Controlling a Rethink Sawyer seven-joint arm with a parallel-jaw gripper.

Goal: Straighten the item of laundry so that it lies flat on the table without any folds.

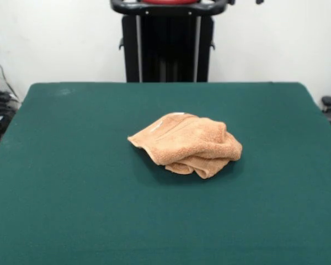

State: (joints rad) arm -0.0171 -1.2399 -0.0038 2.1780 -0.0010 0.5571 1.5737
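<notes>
Green cloth covers the whole table [60, 182], and the towel [186, 144] lies near its middle, a little to the right of centre. The towel is orange-tan and it is not flat: it is bunched into a low heap with several layers folded over each other. 1 thick fold rolls along its right and front side, and a thinner flap points to the left. A small white bit shows at the upper edge of the heap. Green cloth lies bare on every side of the towel. Behind the table stands the black pedestal [168, 44] of the robot against a white wall [55, 38]. Some cables [0, 105] hang at the left edge. Only the tips of the gripper show at the top edge, right of the pedestal, and it is open.
</notes>
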